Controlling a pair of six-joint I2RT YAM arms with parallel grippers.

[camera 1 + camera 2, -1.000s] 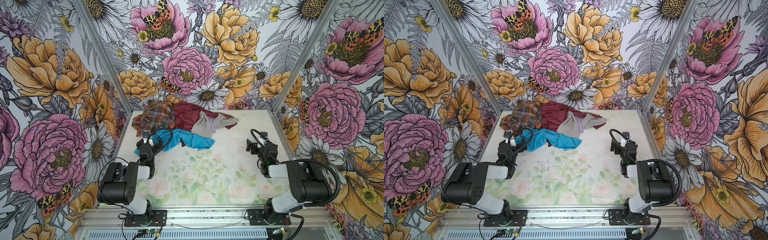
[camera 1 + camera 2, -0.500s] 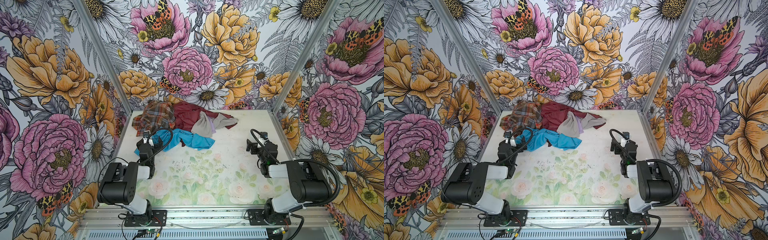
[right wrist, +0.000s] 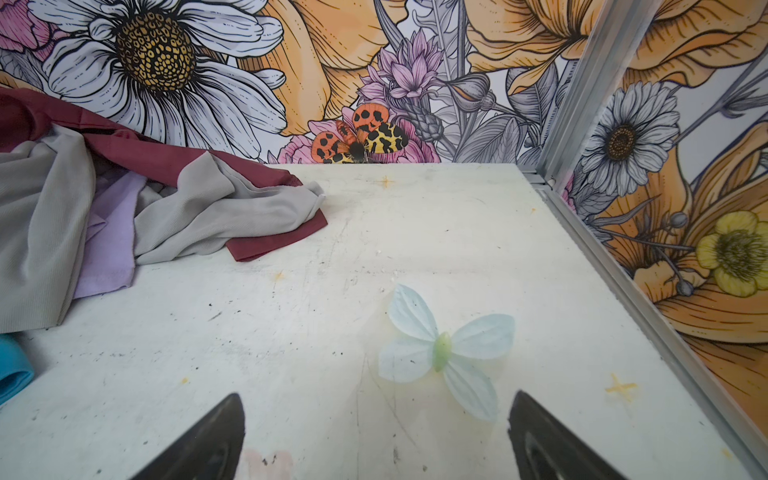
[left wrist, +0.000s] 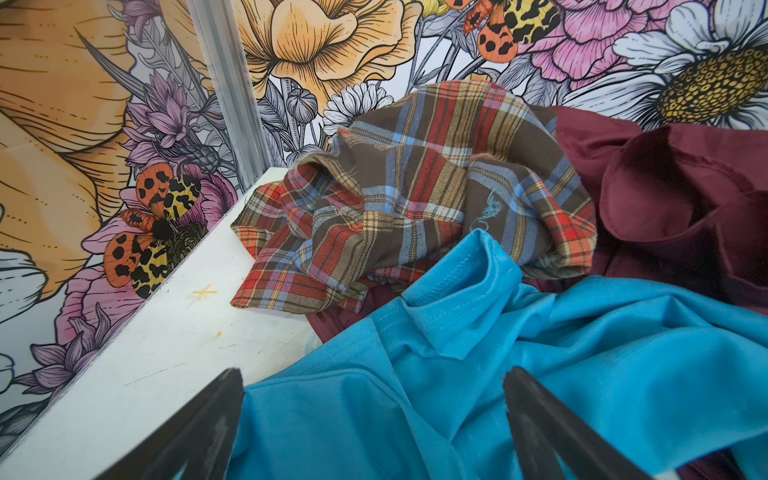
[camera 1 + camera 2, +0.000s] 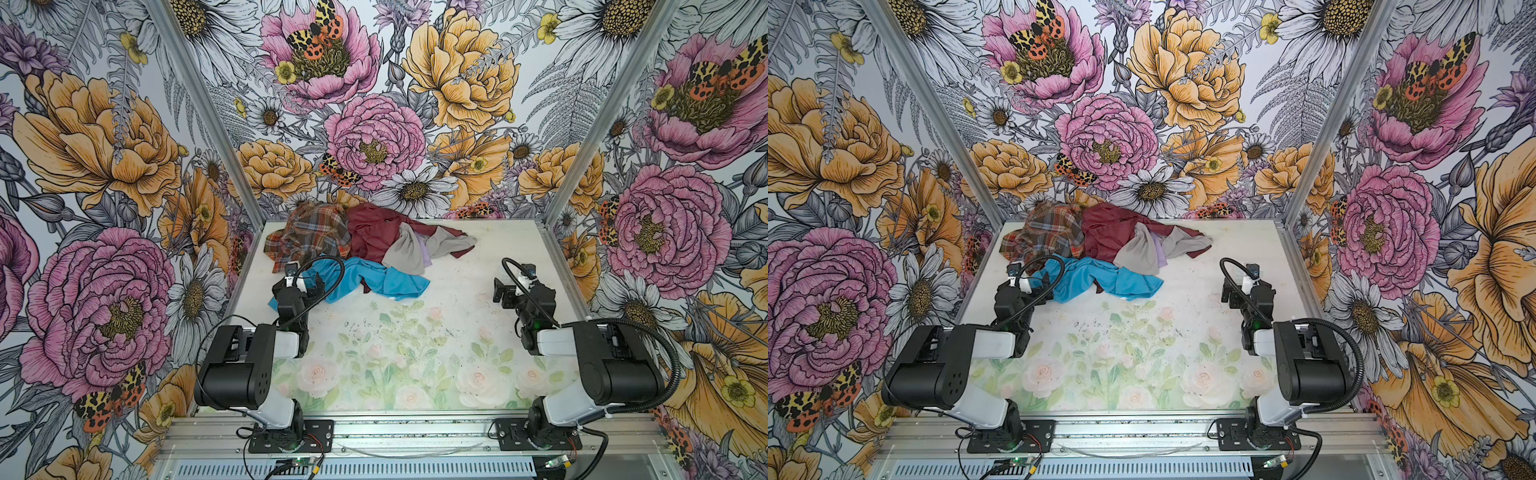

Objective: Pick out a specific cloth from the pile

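left claw (image 4: 374, 374), right claw (image 3: 378, 397) gaping, both empty | pale lilac soft cloth (image 3: 110, 249) peeks from under light grey cloth (image 3: 41, 228), 3 o'clock of garment pile (image 5: 365, 237) | looks light, limp, likely snags: pinch exposed hem

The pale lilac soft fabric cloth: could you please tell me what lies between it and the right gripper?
Only bare, scuffed white tabletop separates the right gripper from the pale lilac cloth, as the right wrist view shows.

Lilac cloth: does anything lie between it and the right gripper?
Only bare table separates the open right gripper from the lilac cloth's exposed strip. The light grey cloth drapes over the rest, on both sides of that strip.
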